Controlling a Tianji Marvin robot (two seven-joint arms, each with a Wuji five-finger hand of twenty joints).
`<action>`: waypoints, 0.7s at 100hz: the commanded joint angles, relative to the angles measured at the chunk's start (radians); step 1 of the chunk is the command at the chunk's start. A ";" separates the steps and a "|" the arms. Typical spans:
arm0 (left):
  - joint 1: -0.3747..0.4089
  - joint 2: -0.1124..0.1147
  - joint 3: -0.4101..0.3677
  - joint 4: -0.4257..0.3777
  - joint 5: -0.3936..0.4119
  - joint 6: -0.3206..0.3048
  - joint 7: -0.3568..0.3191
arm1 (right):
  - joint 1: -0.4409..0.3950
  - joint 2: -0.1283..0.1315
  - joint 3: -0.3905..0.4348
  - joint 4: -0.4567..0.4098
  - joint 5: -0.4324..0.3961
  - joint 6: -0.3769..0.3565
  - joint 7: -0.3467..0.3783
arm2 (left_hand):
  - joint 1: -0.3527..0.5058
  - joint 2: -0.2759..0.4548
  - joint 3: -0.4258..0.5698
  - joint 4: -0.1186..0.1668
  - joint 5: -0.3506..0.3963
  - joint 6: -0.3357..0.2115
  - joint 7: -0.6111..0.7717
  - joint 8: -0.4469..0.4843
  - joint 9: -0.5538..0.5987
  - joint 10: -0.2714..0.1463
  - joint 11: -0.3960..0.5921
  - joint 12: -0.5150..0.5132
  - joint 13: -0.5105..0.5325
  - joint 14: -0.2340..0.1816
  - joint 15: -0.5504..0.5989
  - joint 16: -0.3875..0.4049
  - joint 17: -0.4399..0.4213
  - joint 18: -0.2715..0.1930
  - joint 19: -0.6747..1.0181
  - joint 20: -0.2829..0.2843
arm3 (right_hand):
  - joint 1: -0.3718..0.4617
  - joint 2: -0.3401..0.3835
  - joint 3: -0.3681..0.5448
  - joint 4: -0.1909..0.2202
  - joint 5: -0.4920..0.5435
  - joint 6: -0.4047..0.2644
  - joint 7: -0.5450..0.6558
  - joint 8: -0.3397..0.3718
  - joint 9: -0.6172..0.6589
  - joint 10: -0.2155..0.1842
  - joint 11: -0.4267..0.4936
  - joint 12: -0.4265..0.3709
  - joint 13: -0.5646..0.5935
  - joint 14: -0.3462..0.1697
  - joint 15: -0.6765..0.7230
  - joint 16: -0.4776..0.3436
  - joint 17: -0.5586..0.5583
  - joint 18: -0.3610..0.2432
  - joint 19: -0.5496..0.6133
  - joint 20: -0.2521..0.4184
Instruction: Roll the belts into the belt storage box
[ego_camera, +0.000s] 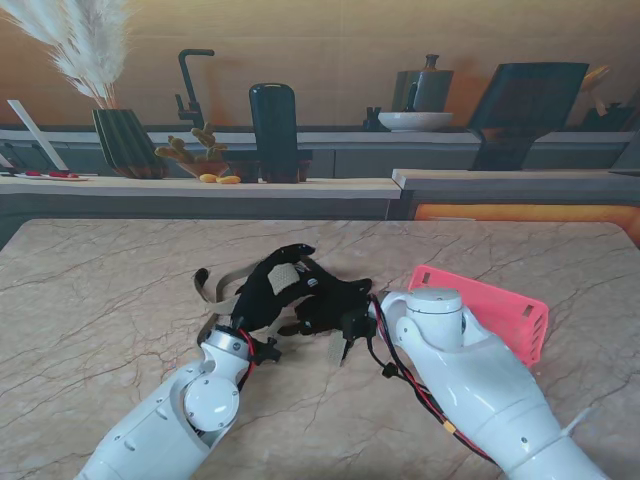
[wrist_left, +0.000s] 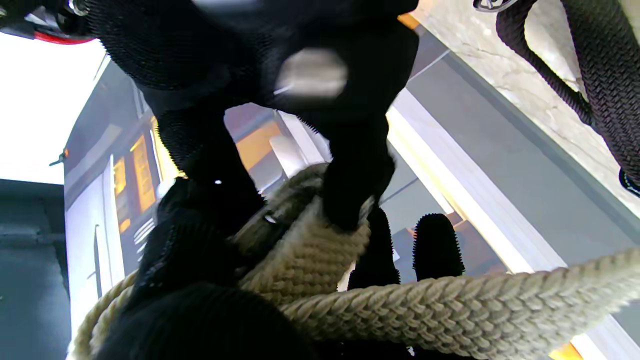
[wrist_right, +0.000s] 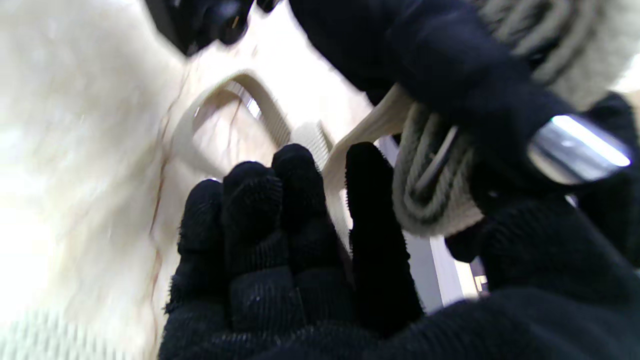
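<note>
From the stand, the left hand (ego_camera: 268, 290) and right hand (ego_camera: 335, 312) meet mid-table over the woven belt (ego_camera: 215, 300), its tail trailing left; the pink storage box (ego_camera: 495, 308) waits right. The wrist views show fingers (wrist_left: 350, 190) pinching the coil to keep it wound, the right fingers (wrist_right: 280, 225) pressed together, steadying it.

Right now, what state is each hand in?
Left hand: closing on the belt.
Right hand: also on the belt; grip cannot be told.

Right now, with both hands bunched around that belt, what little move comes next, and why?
Probably another turn of winding. The beige belt is partly coiled between the left hand and right hand, but a loose tail trails on the table, and the pink box waits to the right.
</note>
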 joint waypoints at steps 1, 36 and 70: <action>0.007 -0.020 0.001 -0.027 0.009 -0.015 0.008 | -0.002 -0.008 -0.032 -0.029 -0.034 0.016 -0.026 | 0.125 0.184 0.041 -0.015 0.072 -0.021 0.058 -0.016 0.043 -0.033 0.013 -0.003 0.026 -0.034 0.017 -0.002 0.013 -0.030 0.018 0.011 | 0.168 0.018 0.147 0.099 0.006 -0.062 0.041 -0.009 -0.017 0.044 -0.035 -0.034 -0.026 -0.003 -0.050 -0.039 -0.008 -0.004 -0.008 0.016; 0.031 -0.027 -0.028 -0.063 -0.037 0.025 0.018 | -0.015 0.014 -0.085 -0.077 -0.480 -0.056 -0.199 | 0.196 0.132 0.056 0.008 0.126 -0.027 0.207 0.018 0.368 0.019 0.132 0.014 0.247 0.009 0.113 -0.025 0.105 -0.012 0.074 0.005 | -0.010 -0.013 0.244 0.130 0.077 0.005 -0.278 0.224 -0.040 0.071 -0.064 -0.098 -0.027 0.034 -0.093 -0.109 -0.001 0.033 0.013 -0.016; 0.014 -0.026 -0.023 -0.049 -0.034 0.092 0.015 | -0.157 0.078 -0.018 -0.224 -0.829 -0.335 -0.263 | 0.132 -0.058 0.089 0.042 0.220 0.042 0.355 0.045 0.593 -0.061 0.585 0.367 0.609 -0.006 0.448 0.061 0.424 0.010 0.283 0.007 | 0.055 -0.110 0.331 0.079 0.007 -0.047 -0.071 0.067 -0.035 0.033 -0.090 -0.123 -0.015 0.003 -0.136 -0.142 0.012 0.030 0.020 -0.039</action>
